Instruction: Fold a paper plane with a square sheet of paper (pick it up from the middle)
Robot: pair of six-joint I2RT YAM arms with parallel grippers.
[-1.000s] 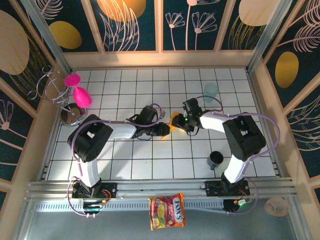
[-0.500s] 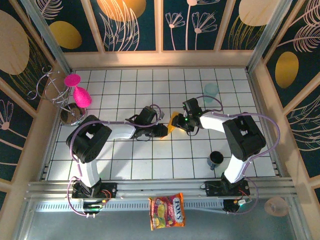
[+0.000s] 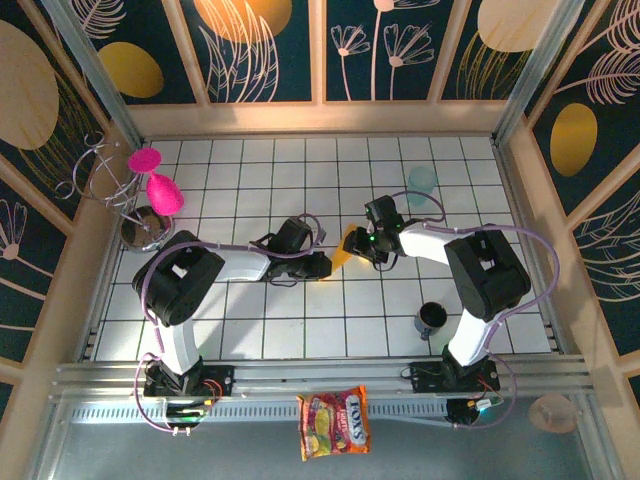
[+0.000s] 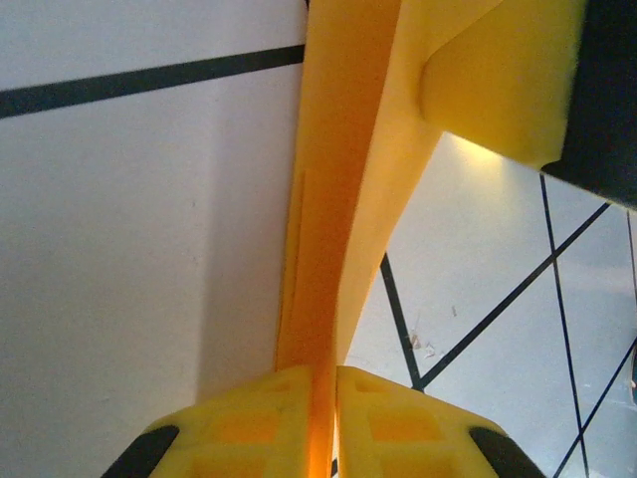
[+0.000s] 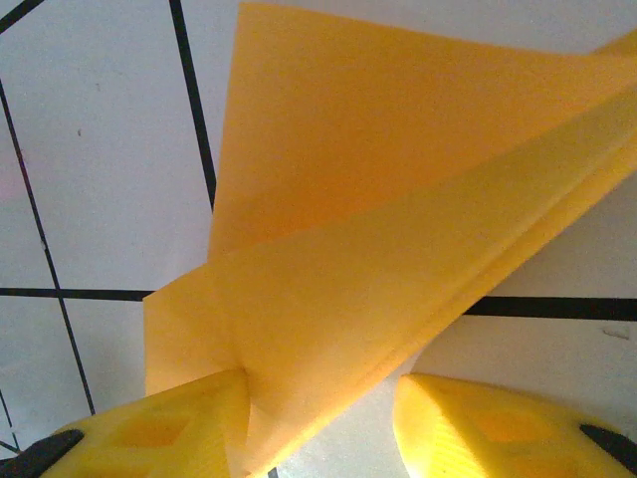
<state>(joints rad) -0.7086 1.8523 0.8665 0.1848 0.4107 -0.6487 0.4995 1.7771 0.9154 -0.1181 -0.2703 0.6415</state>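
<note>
The orange-yellow paper (image 3: 345, 249) is folded into a narrow pointed shape and held above the white tiles between the two arms. My left gripper (image 3: 320, 265) is shut on its folded edge; in the left wrist view both yellow pads (image 4: 269, 413) press the paper (image 4: 333, 199) at my left gripper (image 4: 328, 376). My right gripper (image 3: 362, 243) is open. In the right wrist view the paper's layered flaps (image 5: 398, 199) lean on the left finger (image 5: 169, 423), with a clear gap to the other, at my right gripper (image 5: 320, 398). One right-gripper pad (image 4: 498, 80) touches the paper's far end.
A dark cup (image 3: 432, 318) stands near the right arm's base, a pale teal cup (image 3: 422, 180) at the back right. Pink pieces (image 3: 158, 190), a wire stand (image 3: 100, 170) and a bowl (image 3: 145, 228) sit at the left. A red-and-yellow snack packet (image 3: 334, 422) lies off the near edge.
My left gripper has shifted slightly toward the near left with the paper's edge, and the paper looks slimmer and more stretched from above. The right arm has stayed put.
</note>
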